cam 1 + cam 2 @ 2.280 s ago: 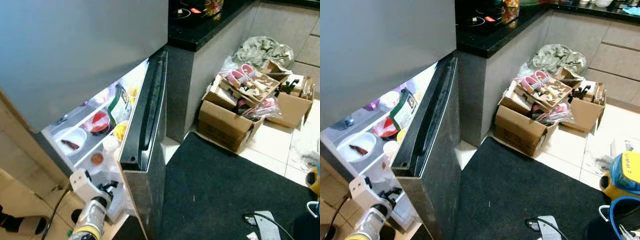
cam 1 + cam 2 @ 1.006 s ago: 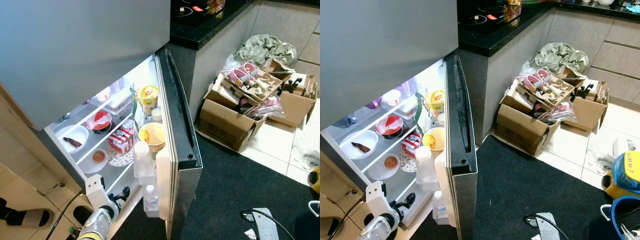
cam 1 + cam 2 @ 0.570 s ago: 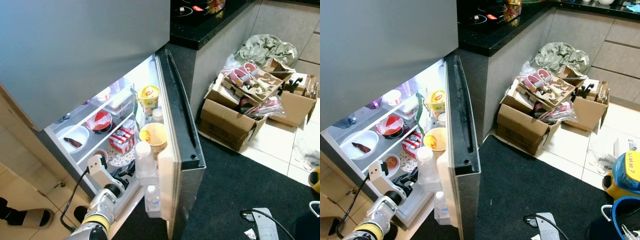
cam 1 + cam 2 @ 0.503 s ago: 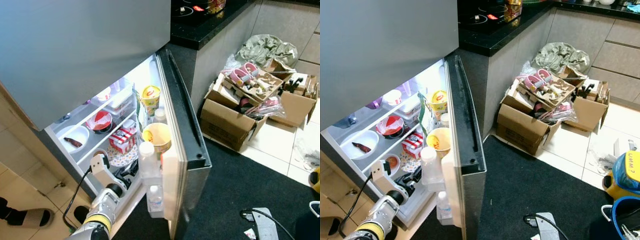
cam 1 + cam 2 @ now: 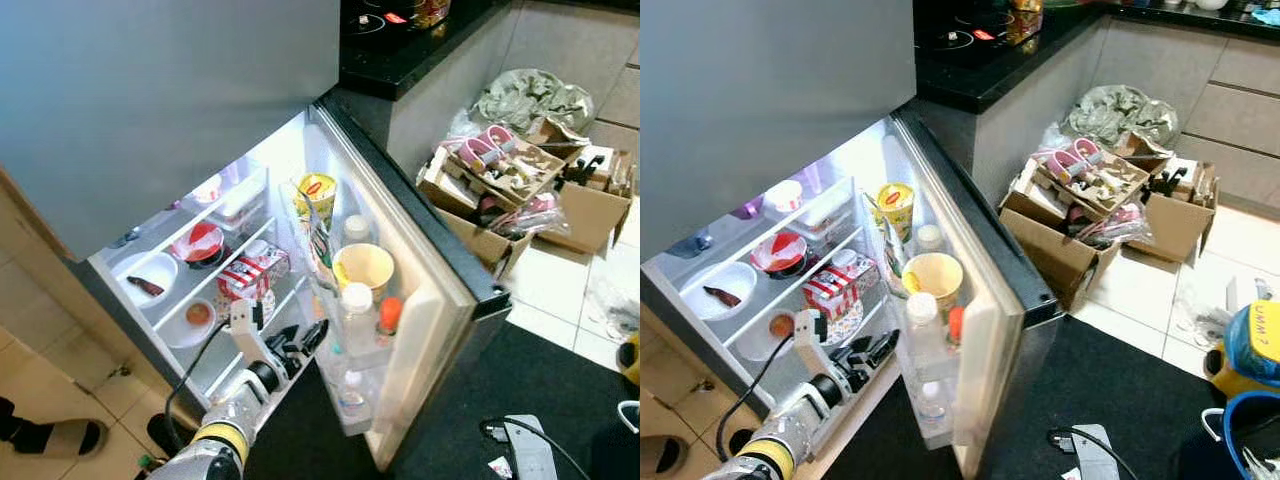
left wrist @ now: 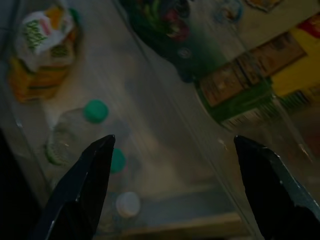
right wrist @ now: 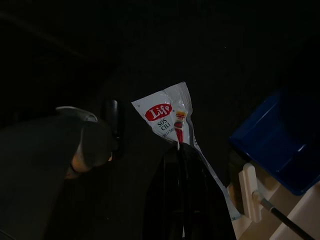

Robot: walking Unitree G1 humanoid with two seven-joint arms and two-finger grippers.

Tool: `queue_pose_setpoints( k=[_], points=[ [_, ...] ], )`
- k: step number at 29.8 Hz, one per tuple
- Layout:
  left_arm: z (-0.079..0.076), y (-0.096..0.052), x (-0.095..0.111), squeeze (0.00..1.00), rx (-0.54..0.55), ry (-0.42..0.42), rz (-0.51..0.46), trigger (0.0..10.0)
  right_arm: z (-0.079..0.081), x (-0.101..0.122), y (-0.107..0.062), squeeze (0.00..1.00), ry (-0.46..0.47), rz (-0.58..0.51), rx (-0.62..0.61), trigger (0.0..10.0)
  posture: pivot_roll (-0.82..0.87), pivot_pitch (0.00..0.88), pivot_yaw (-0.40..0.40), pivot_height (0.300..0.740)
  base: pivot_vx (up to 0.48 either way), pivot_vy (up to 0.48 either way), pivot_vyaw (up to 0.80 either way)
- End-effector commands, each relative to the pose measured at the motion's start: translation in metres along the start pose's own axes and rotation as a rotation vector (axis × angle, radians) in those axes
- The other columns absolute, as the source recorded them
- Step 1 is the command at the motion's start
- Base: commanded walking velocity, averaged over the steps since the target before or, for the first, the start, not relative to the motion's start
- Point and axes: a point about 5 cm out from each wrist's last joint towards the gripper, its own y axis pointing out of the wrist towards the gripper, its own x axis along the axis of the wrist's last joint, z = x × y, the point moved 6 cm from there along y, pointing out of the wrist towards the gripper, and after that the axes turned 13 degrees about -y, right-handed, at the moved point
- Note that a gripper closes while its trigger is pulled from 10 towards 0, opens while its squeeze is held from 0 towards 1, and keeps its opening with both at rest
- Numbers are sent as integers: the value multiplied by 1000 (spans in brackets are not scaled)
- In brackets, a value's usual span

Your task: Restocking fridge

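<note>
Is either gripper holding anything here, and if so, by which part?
The right gripper pinches a Life chilli sauce sachet by its lower edge, fingers shut on it. The left gripper is open and holds nothing, by the fridge door.

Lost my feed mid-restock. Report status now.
Left gripper open, fingers spread, low between the fridge shelves and the door. Right gripper shut on chili sauce sachet. Door rack packed with bottles and cups.

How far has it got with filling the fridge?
The fridge door stands wide open. The left gripper, fingers open, hovers at the lower shelves beside the door. The right gripper is shut on a chilli sauce sachet. That sachet is not yet in the fridge.
</note>
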Motion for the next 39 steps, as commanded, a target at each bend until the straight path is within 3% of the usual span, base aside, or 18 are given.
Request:
queue_pose_setpoints(
  k=[1,15,18,20,22,23,24,25,27,28,29,30,31,34,35,37,38,39],
  points=[
    [-7,5,-5,0,-23,-3,20,10000,-1,1,0,0,18,-10,-2,10000,-34,0,-2,740,0,0,0],
    [-4,6,12,0,-5,-53,-53,10000,3,3,0,0,25,-21,8,10000,-33,0,-2,740,0,0,0],
    [11,-2,13,0,72,-36,-56,10000,4,8,0,0,33,-46,16,10000,-34,0,1,740,0,0,0],
    [41,-22,16,0,232,-23,-71,10000,5,17,0,0,32,-83,33,10000,-36,0,6,740,0,0,0],
    [41,-22,16,0,232,-23,-71,10000,5,17,0,0,32,-83,33,10000,-36,0,6,740,0,0,0],
    [68,-46,15,0,380,-20,-78,10000,8,25,-1,0,20,-110,59,10000,-36,0,6,740,0,0,0],
    [68,-46,15,0,380,-20,-78,10000,8,25,-1,0,20,-110,59,10000,-36,0,6,740,0,0,0],
    [83,-63,11,0,464,-26,-72,10000,10,29,-1,0,5,-126,83,10000,-36,0,7,740,0,0,0],
    [83,-63,11,0,464,-26,-72,10000,10,29,-1,0,5,-126,83,10000,-36,0,7,740,0,0,0],
    [97,-80,6,0,537,-40,-71,10000,12,33,-2,0,-12,-139,108,10000,-38,0,5,740,0,0,0],
    [97,-80,6,0,537,-40,-71,10000,12,33,-2,0,-12,-139,108,10000,-38,0,5,740,0,0,0],
    [108,-96,-1,0,605,-47,-57,10000,15,38,-3,0,-38,-156,142,10000,-36,0,4,740,0,0,0],
    [108,-96,-1,0,605,-47,-57,10000,15,38,-3,0,-38,-156,142,10000,-36,0,4,740,0,0,0],
    [124,-125,-20,0,709,-63,-15,10000,23,51,-6,0,-83,-209,229,10000,-42,0,3,740,0,0,0],
    [124,-125,-20,0,709,-63,-15,10000,23,51,-6,0,-83,-209,229,10000,-42,0,3,740,0,0,0],
    [136,-152,-44,0,800,-75,50,10000,27,71,-13,0,-95,-287,319,10000,-45,0,4,740,0,0,0],
    [136,-152,-44,0,800,-75,50,10000,27,71,-13,0,-95,-287,319,10000,-45,0,4,740,0,0,0],
    [139,-162,-53,0,833,-79,75,10000,27,81,-17,0,-94,-318,349,10000,-42,0,1,740,0,0,0]
  ],
)
